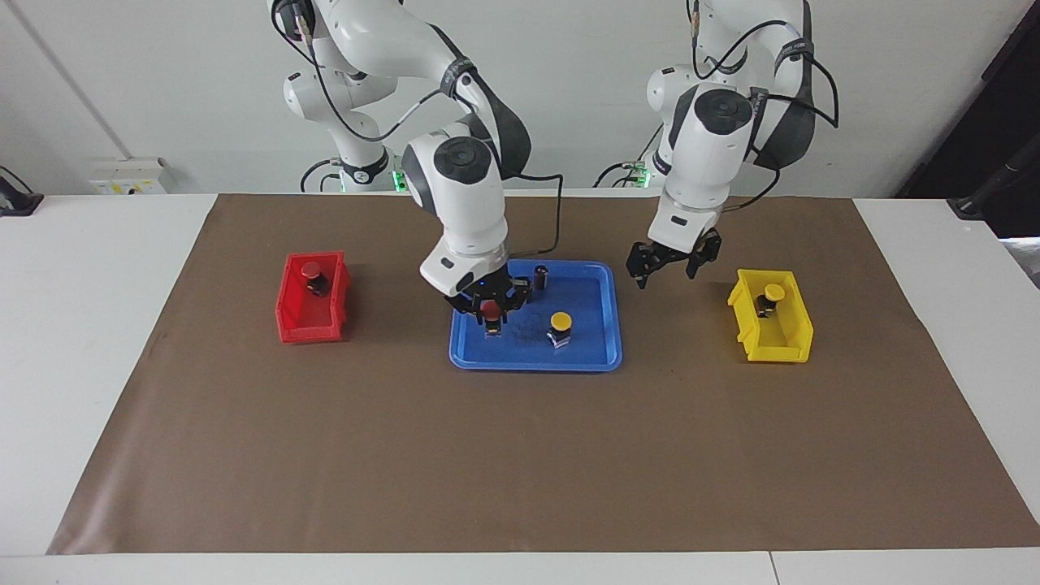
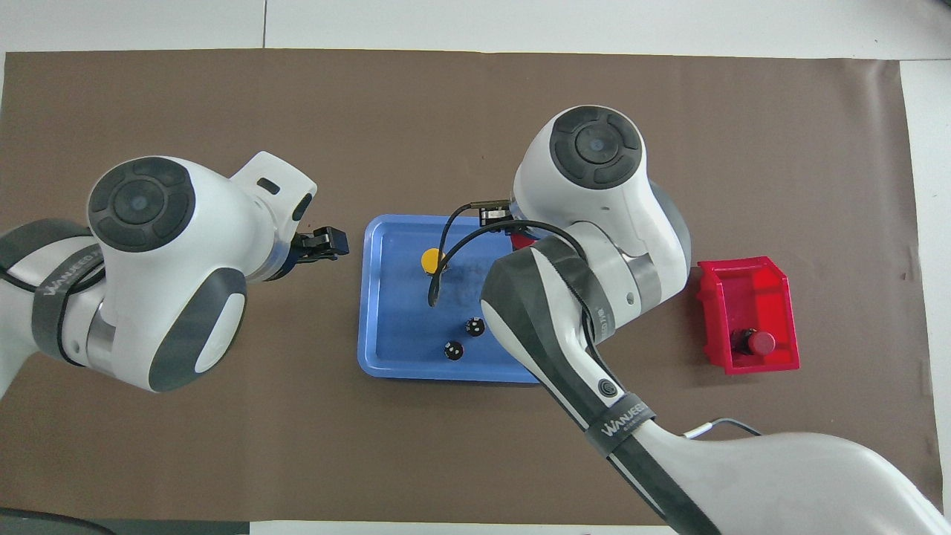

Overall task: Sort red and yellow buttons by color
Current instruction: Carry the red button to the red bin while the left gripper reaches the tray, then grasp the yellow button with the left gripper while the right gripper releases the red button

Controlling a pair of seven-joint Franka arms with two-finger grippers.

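Already one red-capped push-button (image 1: 311, 275) sits in the red plastic bin (image 1: 286, 302) toward the right arm's end of the brown mat, and one yellow-capped button (image 1: 770, 297) in the yellow plastic bin (image 1: 792, 341) toward the left arm's end, so colours are kept apart. Over the blue plastic tray (image 1: 605, 354) at mid-table, the right gripper (image 1: 490, 312) seems to pinch the second red button (image 1: 491, 311); a second yellow button (image 1: 560, 326) stands beside it. The left gripper (image 1: 666, 271) is moving, jaws spread, between tray and yellow bin.

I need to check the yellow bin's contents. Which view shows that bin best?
The facing view: the yellow bin is fully visible there, holding one yellow button. In the overhead view the left arm's body hides the bin.
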